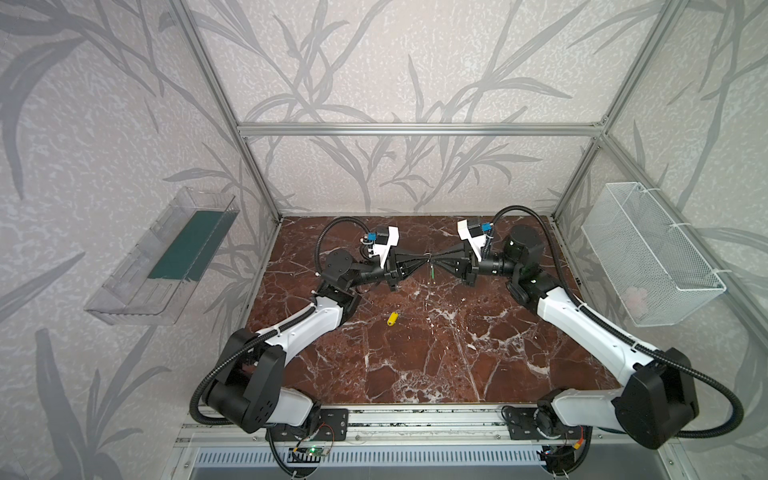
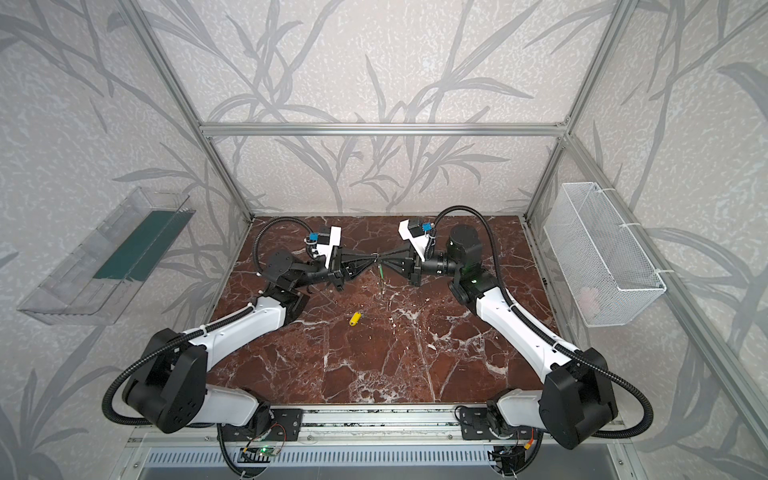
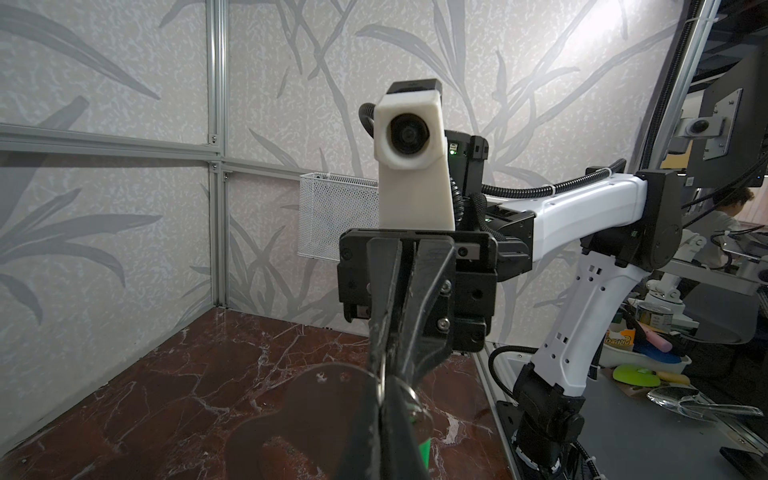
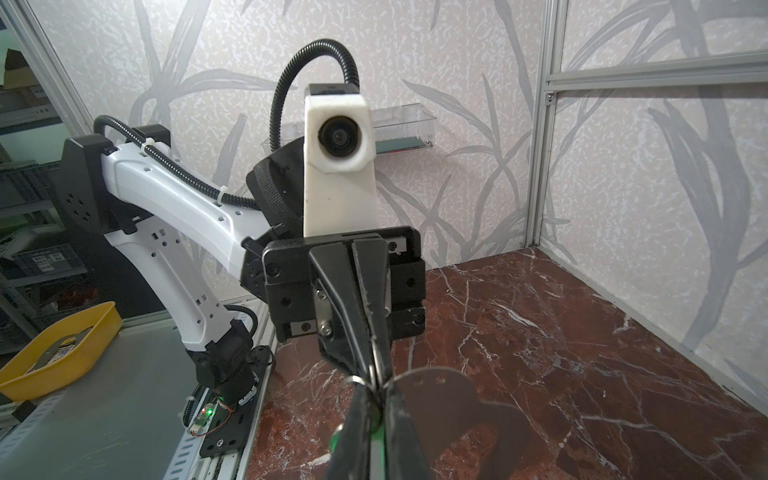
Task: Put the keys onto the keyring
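Observation:
Both grippers meet tip to tip above the back middle of the table. My left gripper is shut on the edge of the keyring, a flat bean-shaped plate with small holes that looks dark against the light. My right gripper is shut on the green key, which hangs below the tips. The key's metal split ring lies against the plate's edge. The yellow key lies alone on the table, nearer the front.
The brown marble table has aluminium frame posts at its corners. A clear plastic tray hangs on the left wall. A white wire basket hangs on the right wall. Both arms reach in from the front rail.

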Robot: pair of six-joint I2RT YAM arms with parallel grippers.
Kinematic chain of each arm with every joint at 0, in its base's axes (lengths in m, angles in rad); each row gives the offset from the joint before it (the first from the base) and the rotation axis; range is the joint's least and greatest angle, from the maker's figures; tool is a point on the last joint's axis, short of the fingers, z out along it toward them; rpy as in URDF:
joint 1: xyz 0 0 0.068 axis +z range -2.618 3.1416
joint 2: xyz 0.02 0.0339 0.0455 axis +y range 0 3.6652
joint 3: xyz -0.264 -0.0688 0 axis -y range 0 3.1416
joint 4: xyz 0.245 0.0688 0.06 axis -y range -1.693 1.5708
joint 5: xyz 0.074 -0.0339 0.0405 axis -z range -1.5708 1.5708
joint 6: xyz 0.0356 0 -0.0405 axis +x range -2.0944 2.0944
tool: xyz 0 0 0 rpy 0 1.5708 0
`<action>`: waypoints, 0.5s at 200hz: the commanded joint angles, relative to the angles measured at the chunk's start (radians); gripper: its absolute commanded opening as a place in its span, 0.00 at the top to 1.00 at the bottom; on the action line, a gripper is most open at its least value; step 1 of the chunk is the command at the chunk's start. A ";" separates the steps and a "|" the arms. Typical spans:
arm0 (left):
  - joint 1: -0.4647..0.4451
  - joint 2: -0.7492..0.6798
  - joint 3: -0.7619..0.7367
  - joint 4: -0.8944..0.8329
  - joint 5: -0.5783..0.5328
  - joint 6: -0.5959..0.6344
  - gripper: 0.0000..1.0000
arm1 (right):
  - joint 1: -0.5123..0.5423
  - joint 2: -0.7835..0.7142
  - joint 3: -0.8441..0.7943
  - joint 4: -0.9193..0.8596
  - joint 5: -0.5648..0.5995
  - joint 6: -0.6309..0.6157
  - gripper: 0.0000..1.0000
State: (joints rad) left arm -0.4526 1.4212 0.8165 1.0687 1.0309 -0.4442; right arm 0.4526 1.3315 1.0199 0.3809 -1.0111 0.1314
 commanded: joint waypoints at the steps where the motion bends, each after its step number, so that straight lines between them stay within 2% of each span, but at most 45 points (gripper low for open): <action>1: -0.006 0.010 0.042 0.036 0.045 -0.014 1.00 | 0.019 0.015 0.040 0.027 -0.020 0.008 0.91; 31: -0.007 0.021 0.045 0.052 0.055 -0.032 1.00 | 0.029 0.030 0.050 0.023 -0.034 0.009 0.92; 65: -0.007 0.023 0.044 0.053 0.055 -0.035 1.00 | 0.038 0.037 0.054 0.023 -0.041 0.007 1.00; 100: -0.006 0.003 0.039 0.001 0.039 0.002 1.00 | 0.039 0.031 0.052 0.011 -0.028 -0.004 1.00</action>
State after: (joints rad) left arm -0.4374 1.4342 0.8242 1.0771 1.0492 -0.4641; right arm 0.4538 1.3544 1.0389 0.3824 -1.0229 0.1341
